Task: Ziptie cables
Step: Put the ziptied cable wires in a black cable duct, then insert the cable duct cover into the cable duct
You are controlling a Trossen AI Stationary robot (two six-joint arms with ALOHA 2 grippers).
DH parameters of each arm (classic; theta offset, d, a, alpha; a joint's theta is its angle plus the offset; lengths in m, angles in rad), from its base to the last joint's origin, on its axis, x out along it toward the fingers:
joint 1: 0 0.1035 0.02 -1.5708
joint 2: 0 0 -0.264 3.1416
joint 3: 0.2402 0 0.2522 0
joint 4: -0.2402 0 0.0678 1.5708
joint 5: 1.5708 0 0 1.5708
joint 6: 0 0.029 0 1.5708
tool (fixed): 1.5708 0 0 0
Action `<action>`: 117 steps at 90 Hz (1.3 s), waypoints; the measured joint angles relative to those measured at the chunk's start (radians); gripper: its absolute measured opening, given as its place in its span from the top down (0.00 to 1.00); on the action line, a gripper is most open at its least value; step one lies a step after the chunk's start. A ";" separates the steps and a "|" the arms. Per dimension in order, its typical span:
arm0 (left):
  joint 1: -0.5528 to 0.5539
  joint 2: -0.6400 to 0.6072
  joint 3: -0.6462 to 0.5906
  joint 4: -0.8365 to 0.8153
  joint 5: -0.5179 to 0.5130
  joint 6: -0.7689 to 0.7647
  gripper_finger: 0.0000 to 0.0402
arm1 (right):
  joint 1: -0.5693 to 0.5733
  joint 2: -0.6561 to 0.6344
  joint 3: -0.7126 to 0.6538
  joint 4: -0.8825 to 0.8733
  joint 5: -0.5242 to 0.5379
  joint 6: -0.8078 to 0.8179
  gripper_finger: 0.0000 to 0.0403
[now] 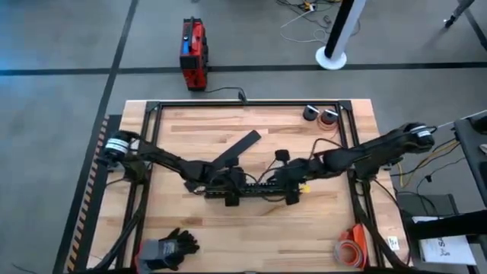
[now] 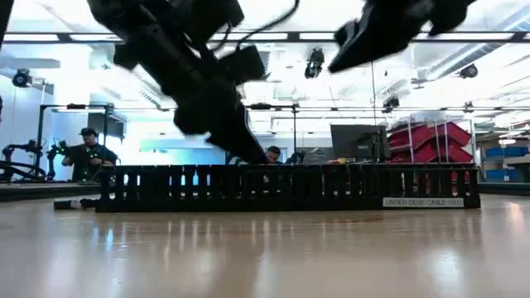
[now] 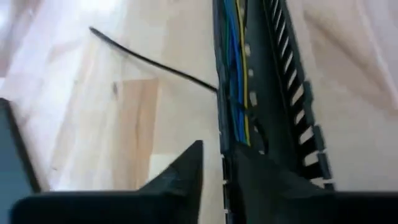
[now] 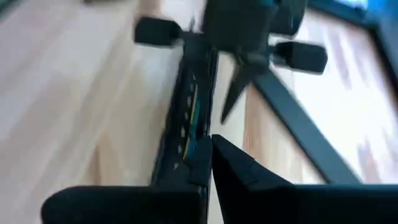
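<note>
A long black slotted strip point(image 1: 247, 192) lies across the table's middle, and the cables point(image 3: 238, 74), thin blue and yellow wires, run along inside it. A thin black strand point(image 3: 149, 59) leads off from the strip's side over the wood. My left gripper point(image 3: 212, 152) is down at the strip, open a little astride its side wall. My right gripper point(image 4: 210, 146) is shut and hangs above the strip's other end; in the low view it point(image 2: 348, 50) is well above the strip point(image 2: 290, 186). My left gripper stands astride the strip's side wall point(image 3: 219, 134), not pinching it, with one finger point(image 3: 186, 171) outside the strip and the other point(image 3: 267, 177) inside its channel. The fingers come slanting down from the table's left and lie along the strip. The strip rests flat on the table.
A flat black bar point(image 1: 237, 149) lies slanted just beyond the strip. Two small rolls point(image 1: 319, 114) stand at the far right, dark gloves point(image 1: 169, 247) near left, an orange roll point(image 1: 351, 247) near right. A black frame point(image 1: 251, 104) rims the table. People point(image 2: 87, 153) stand beyond.
</note>
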 joint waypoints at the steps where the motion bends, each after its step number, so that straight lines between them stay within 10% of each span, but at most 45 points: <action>1: 0.001 -0.008 0.000 -0.004 0.000 -0.002 0.72 | 0.002 -0.009 0.000 -0.001 0.000 0.000 0.99; 49: 0.177 -0.219 -0.199 -0.090 -0.178 -0.280 0.16 | 0.039 0.006 -0.090 0.229 0.068 0.129 0.55; 65: 0.178 -0.199 -0.263 -0.036 -0.179 -0.323 0.12 | 0.035 0.089 -0.071 0.330 0.233 0.110 0.44; 117: 0.184 -0.189 -0.258 -0.101 -0.220 -0.301 0.13 | 0.029 0.288 0.108 0.142 0.234 0.024 0.43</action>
